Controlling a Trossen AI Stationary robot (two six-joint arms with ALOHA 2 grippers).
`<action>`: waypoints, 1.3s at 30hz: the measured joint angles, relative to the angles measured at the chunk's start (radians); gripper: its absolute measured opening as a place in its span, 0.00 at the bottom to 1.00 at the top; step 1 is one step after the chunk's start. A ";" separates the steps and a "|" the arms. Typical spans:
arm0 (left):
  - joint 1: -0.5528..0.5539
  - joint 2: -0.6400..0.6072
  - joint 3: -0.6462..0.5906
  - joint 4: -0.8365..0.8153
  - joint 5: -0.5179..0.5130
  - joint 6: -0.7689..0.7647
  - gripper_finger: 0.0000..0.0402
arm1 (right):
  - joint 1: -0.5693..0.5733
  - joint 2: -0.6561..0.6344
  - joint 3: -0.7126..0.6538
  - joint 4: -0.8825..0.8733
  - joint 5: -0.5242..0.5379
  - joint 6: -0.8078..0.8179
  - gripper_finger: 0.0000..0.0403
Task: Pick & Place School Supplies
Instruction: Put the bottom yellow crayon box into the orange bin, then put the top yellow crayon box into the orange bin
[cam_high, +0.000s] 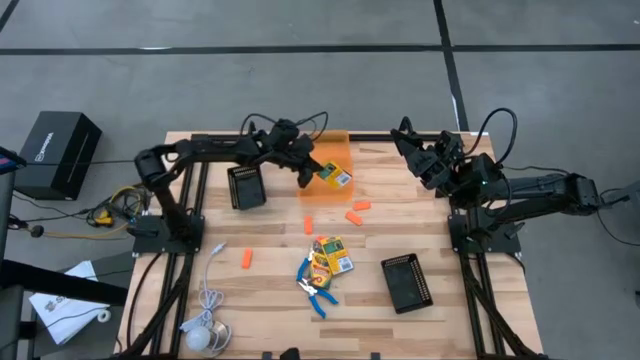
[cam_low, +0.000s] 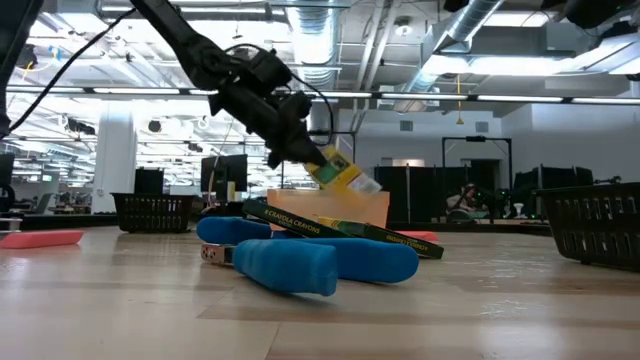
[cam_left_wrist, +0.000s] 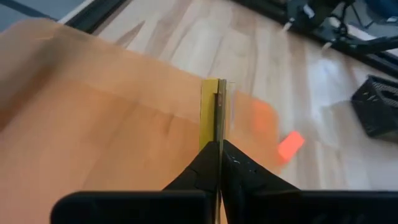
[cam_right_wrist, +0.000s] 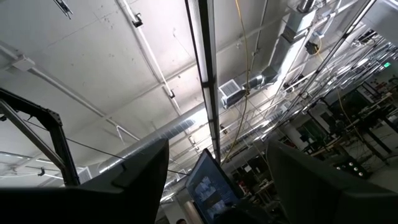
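My left gripper (cam_high: 312, 175) reaches over the translucent orange bin (cam_high: 335, 150) at the table's far middle and is shut on a yellow-and-green crayon box (cam_high: 337, 178). The low view shows that box (cam_low: 347, 176) hanging above the bin (cam_low: 350, 208). Two more crayon boxes (cam_high: 330, 256) lie flat near the table's middle, with the blue-handled tool (cam_high: 316, 291) just in front of them. Short orange pieces (cam_high: 357, 211) lie on the wood beside the bin, and another (cam_high: 246, 259) farther left. My right gripper (cam_high: 408, 138) waits open at the far right, pointing upward. My left gripper pinches the crayon box by its two broad faces between the two fingertips (cam_left_wrist: 239, 165); the wrist view shows the box's thin edge (cam_left_wrist: 215, 112) sticking out past them. The fingers slant down from the table's left. The box is lifted clear and tilted, its free end (cam_low: 360, 183) lowest, above the bin.
A black tray (cam_high: 247, 187) lies left of the bin and another (cam_high: 407, 283) at the near right. A white cable with a round puck (cam_high: 203, 325) lies at the near left corner. Bare wood shows between the bin and the near tray.
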 joint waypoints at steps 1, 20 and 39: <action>0.007 0.001 0.000 -0.006 0.000 0.018 0.02 | 0.000 0.000 0.000 0.000 0.000 0.000 0.65; 0.005 -0.279 0.001 -0.060 0.261 -0.222 0.36 | -0.046 0.000 0.000 0.000 -0.050 0.000 0.65; -0.345 -0.072 -0.001 -0.321 0.228 -0.201 0.37 | -0.048 0.000 0.000 -0.004 -0.050 0.017 0.65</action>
